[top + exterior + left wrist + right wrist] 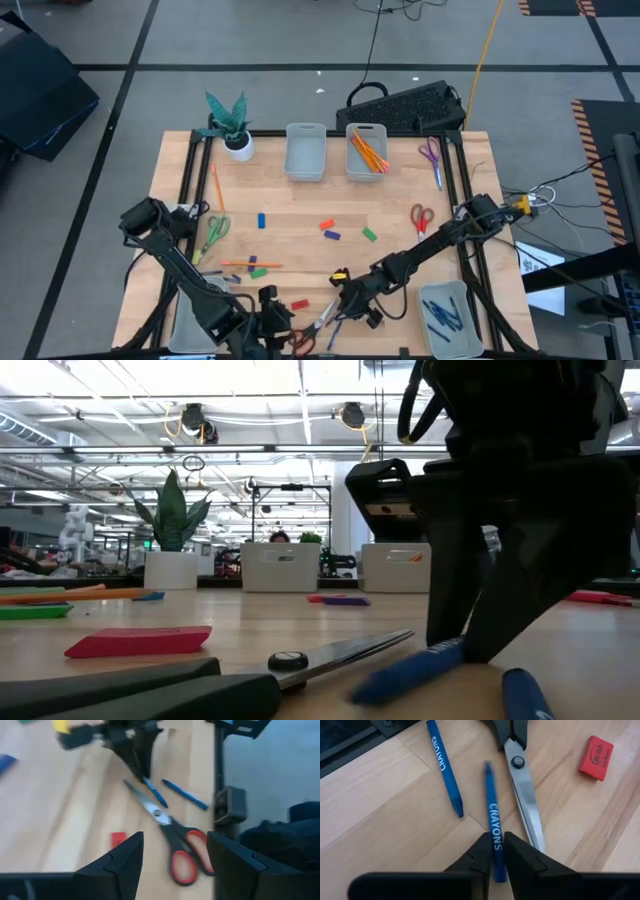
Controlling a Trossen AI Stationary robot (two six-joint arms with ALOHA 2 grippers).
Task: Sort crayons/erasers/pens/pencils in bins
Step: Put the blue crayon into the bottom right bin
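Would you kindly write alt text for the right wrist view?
The right gripper is shut on a blue crayon lettered CRAYONS, on the wooden table. A second blue crayon lies beside it, a scissors blade on the other side, and a red eraser beyond.

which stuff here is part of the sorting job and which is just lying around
Job: crayon in the right gripper, second crayon, red eraser, pencils, bins.
Lying about: scissors, plant pot, keyboard.

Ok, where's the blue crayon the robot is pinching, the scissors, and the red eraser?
Pinched crayon (493,822): right wrist view, on its printed middle.
Scissors (526,802): right wrist view, on the metal blade.
Red eraser (596,751): right wrist view, on its top face.
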